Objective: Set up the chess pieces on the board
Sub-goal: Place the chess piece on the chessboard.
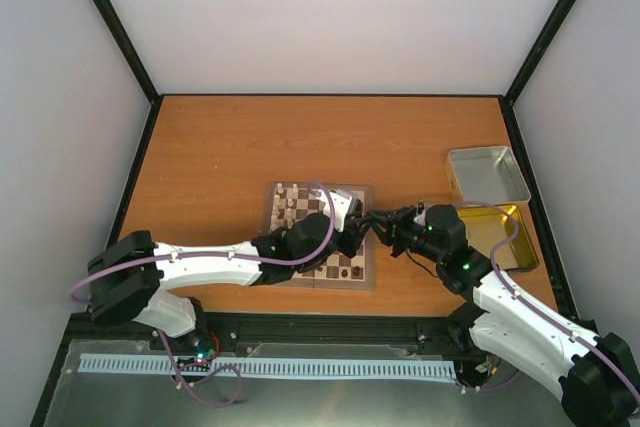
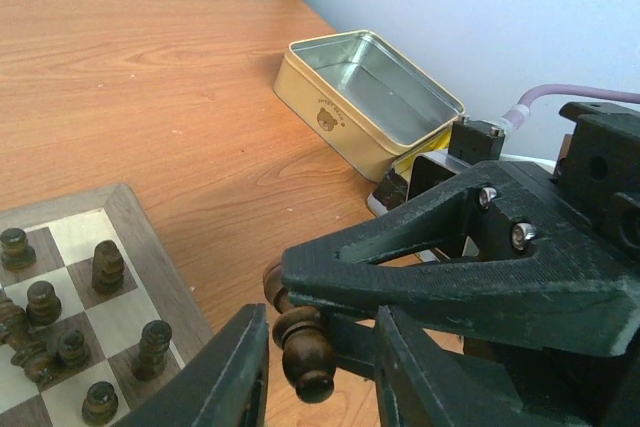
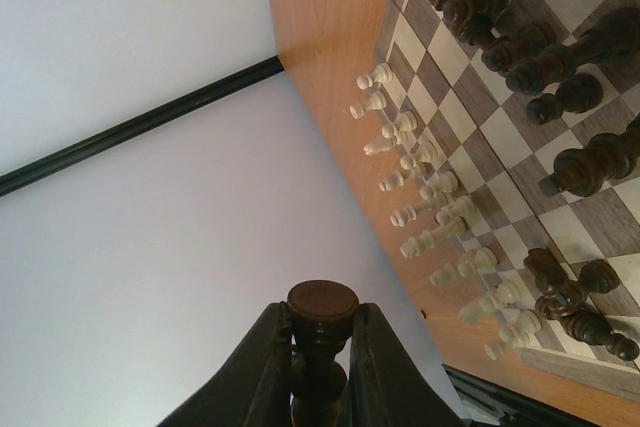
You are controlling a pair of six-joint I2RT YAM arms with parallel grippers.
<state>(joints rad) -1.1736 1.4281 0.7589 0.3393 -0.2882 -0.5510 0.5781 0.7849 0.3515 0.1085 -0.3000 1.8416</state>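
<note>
My right gripper (image 3: 322, 319) is shut on a dark brown chess piece (image 3: 322, 303) and holds it in the air off the board's right edge. In the left wrist view the piece (image 2: 305, 349) hangs sideways from the right gripper's fingers (image 2: 430, 272). My left gripper (image 2: 320, 332) is open, with its jaws on either side of the piece and a gap on each side. Both grippers meet over the board's (image 1: 283, 193) right edge, left (image 1: 352, 224) and right (image 1: 378, 221). Several dark chessmen (image 2: 107, 265) stand on the board (image 2: 125, 215). Cream chessmen (image 3: 420, 187) line the left side.
An open silver tin (image 1: 488, 173) stands at the right, also in the left wrist view (image 2: 370, 97). A gold tin lid (image 1: 503, 235) lies under the right arm. Black frame posts and white walls enclose the table.
</note>
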